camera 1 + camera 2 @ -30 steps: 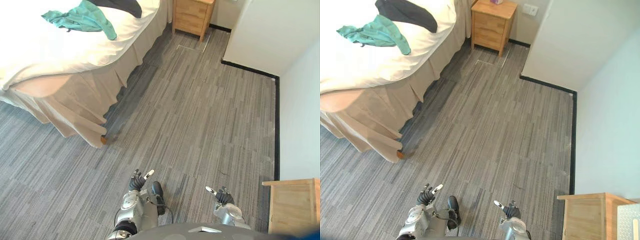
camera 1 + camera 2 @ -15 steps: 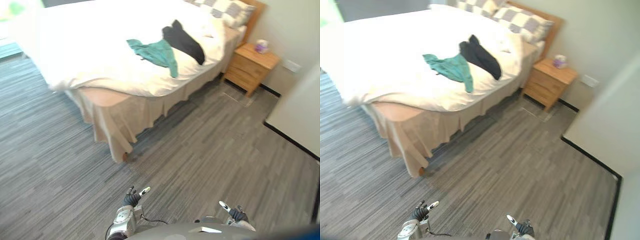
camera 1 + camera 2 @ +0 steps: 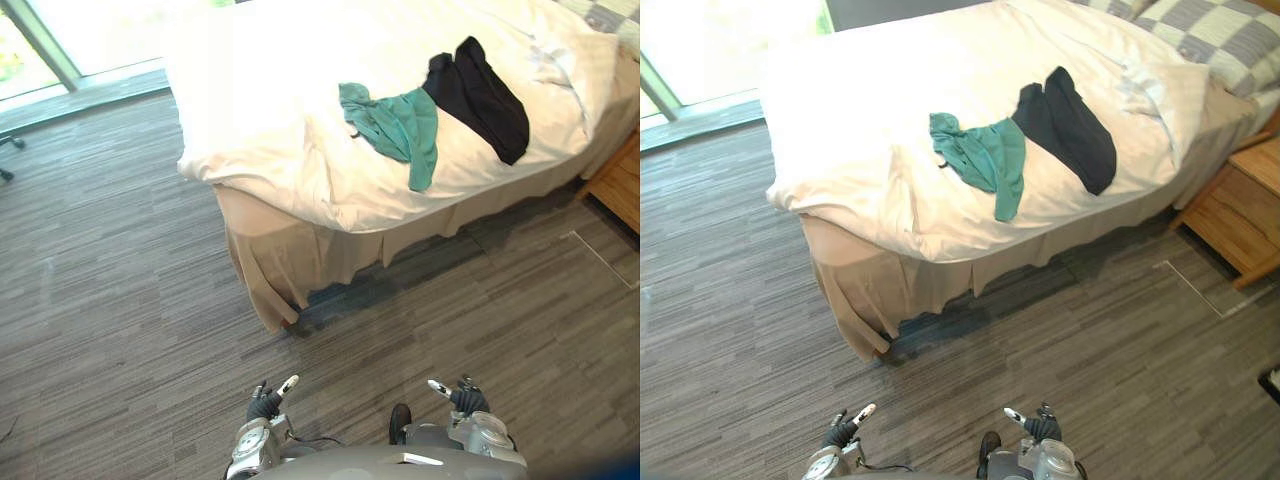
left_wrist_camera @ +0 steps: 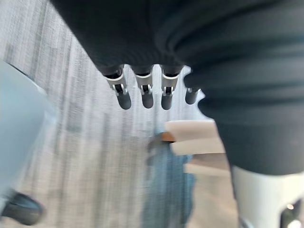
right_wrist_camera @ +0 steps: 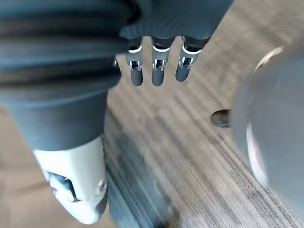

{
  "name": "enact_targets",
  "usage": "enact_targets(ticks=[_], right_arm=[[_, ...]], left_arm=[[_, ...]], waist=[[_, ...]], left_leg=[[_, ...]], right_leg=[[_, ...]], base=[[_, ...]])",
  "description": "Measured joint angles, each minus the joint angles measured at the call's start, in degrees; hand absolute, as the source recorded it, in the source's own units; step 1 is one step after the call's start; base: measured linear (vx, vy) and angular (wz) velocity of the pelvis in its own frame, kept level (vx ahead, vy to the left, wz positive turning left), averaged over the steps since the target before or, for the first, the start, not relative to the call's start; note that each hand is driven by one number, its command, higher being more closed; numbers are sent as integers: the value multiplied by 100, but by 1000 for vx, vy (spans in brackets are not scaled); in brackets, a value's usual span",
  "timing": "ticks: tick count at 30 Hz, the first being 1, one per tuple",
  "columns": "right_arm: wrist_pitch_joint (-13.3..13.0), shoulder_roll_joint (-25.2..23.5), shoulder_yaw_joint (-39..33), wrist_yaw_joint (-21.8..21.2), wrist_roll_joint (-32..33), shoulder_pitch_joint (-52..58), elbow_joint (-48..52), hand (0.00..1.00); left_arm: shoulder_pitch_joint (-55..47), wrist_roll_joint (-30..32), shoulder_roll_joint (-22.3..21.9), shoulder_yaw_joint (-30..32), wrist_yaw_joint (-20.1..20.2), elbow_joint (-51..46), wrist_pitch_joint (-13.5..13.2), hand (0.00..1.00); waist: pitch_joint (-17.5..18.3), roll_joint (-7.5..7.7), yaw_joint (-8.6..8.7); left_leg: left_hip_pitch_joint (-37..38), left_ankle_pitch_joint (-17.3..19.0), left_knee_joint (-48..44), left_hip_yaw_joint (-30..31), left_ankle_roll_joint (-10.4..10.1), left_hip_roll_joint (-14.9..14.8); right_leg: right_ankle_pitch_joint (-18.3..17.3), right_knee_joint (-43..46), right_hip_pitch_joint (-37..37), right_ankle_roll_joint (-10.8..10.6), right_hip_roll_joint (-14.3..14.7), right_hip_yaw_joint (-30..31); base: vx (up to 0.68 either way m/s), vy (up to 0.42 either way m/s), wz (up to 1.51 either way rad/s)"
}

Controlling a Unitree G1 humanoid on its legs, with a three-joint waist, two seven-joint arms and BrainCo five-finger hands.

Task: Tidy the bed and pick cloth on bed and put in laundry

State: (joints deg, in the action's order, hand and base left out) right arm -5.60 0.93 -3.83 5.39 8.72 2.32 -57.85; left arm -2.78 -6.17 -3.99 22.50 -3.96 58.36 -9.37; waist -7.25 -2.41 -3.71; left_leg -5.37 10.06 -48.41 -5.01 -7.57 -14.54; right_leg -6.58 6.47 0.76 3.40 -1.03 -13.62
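The left hand's (image 3: pixel 265 403) fingers (image 4: pixel 145 93) hang straight and relaxed in a loose row, the thumb set apart, empty and touching nothing, with grey striped carpet (image 3: pixel 110 300) below them. The right hand's (image 3: pixel 465 398) fingers (image 5: pixel 157 72) are just as slack and open, also empty, over the same carpet. Both hands sit low at the robot's sides, well apart from the bed (image 3: pixel 270 90) and from each other.

Past the left fingers, in the left wrist view, the corner of a beige bed skirt (image 3: pixel 290 255) shows with a small brown bed foot (image 4: pixel 167 137) under it. In the head views that corner of the bed stands ahead of the left hand, with open carpet between.

The bed is covered by a white duvet (image 3: pixel 860 120), rumpled and hanging unevenly over the near edge. On the duvet lie two pieces of cloth, touching each other: a teal cloth (image 3: pixel 398 122), bunched, with one end trailing toward the near edge of the bed, and a black cloth (image 3: pixel 482 88) just beyond it, laid out long across the bed toward its near edge. Checked pillows (image 3: pixel 1215 35) sit at the head end, to the robot's right. Beside that end stands a wooden nightstand (image 3: pixel 1240 215) on the carpet. At the far left a bright window (image 3: pixel 60 35) reaches the floor
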Motion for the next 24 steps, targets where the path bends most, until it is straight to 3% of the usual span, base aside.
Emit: enact_targets(ticks=[2,3,4,5,6,7,8,10,14,17,18,19,20,22,23,24], right_arm=[[20,-82,-6,21,-108,0,-5,0],[22,-85,-6,26,-112,0,-1,0],[28,-85,-12,37,-117,13,6,0],[36,-74,-27,42,-122,9,5,0],[42,-58,-46,42,-125,1,7,0],[74,-115,-157,49,-213,-14,-40,0],[85,-226,-236,54,-332,-13,-47,0],[87,-375,-244,59,-343,-9,-58,0],[83,-477,-280,33,-342,69,-145,0],[83,-422,-327,31,-342,3,-186,0],[80,-415,-453,33,-342,-115,-158,0],[67,-418,-476,34,-341,-177,-155,0],[68,-443,-483,29,-342,-216,-159,0],[62,-438,-476,35,-340,-219,-158,0],[58,-442,-456,38,-340,-209,-168,0],[59,-450,-445,38,-339,-200,-178,0]], left_arm=[[-36,-41,9,-27,-26,-139,-5,0],[-37,-60,11,-79,-27,-156,-7,0],[-39,-69,31,-219,-35,-172,-6,0],[-30,-69,33,-293,-40,-167,-3,0],[-27,-69,22,-380,-45,-140,-6,0],[-18,-65,136,-481,-39,-96,-7,0],[-15,-67,256,-594,-51,-109,-24,0],[-32,-71,379,-609,-89,-110,-24,0],[-229,-117,428,-703,-82,-60,17,0],[-200,-110,422,-898,-53,147,27,0],[-182,-96,491,-1056,-8,152,37,0],[-178,-80,576,-1124,-7,181,54,0],[-101,5,679,-1140,-12,364,100,0],[-85,21,676,-1128,-9,377,130,0],[-90,72,694,-1118,-6,369,126,0],[-90,73,736,-1103,-3,366,124,0]], waist=[[-31,67,-29],[-28,72,-42],[-26,71,-42],[-15,41,-33],[16,-17,-35],[56,90,-28],[64,308,-18],[47,493,-101],[111,519,-169],[184,344,-134],[98,382,-4],[30,384,54],[12,433,186],[11,433,158],[38,492,130],[48,577,108]], left_leg=[[-315,293,298,-1183,99,-293],[-382,321,527,-1371,138,-294],[-467,288,1278,-1709,168,-197],[-544,-29,2242,-1872,267,4],[-569,-434,2756,-1885,441,117],[-373,-442,3235,-1959,618,340],[-245,-629,3662,-1948,698,589],[-28,-669,3919,-1948,727,771],[648,-676,4376,-1953,719,949],[925,-714,4900,-1923,667,969],[1060,-676,4948,-1791,696,981],[1103,-664,4945,-1749,706,995],[1193,-651,4933,-1651,707,949],[1274,-648,4921,-1658,664,868],[1302,-622,4920,-1648,581,883],[1304,-601,4933,-1643,542,975]], right_leg=[[4,-262,446,-6,-141,-188],[9,-293,489,-20,-184,-252],[6,-377,606,-101,-258,-339],[-20,-402,638,-250,-297,-386],[-38,-398,640,-317,-272,-397],[-105,-399,672,-434,-370,-411],[-38,-391,653,-547,-517,-457],[4,-384,791,-609,-628,-451],[28,39,1040,-649,-762,-441],[9,1640,313,-714,-912,-345],[181,2930,-239,-954,-1139,-269],[233,3346,-442,-997,-1257,-254],[-418,3588,-650,-811,-1309,-251],[-599,3060,-791,-734,-1186,-247],[-175,1855,-816,-682,-1033,-191],[218,1388,-841,-636,-1027,-114]], base=[[247,-18,28],[202,60,27],[220,122,21],[239,153,24],[294,198,45],[304,193,64],[302,184,62],[259,121,32],[204,40,12],[113,44,1],[80,-10,23],[129,-34,55],[113,-30,50],[136,-43,27],[125,-83,8],[140,-125,-2]])
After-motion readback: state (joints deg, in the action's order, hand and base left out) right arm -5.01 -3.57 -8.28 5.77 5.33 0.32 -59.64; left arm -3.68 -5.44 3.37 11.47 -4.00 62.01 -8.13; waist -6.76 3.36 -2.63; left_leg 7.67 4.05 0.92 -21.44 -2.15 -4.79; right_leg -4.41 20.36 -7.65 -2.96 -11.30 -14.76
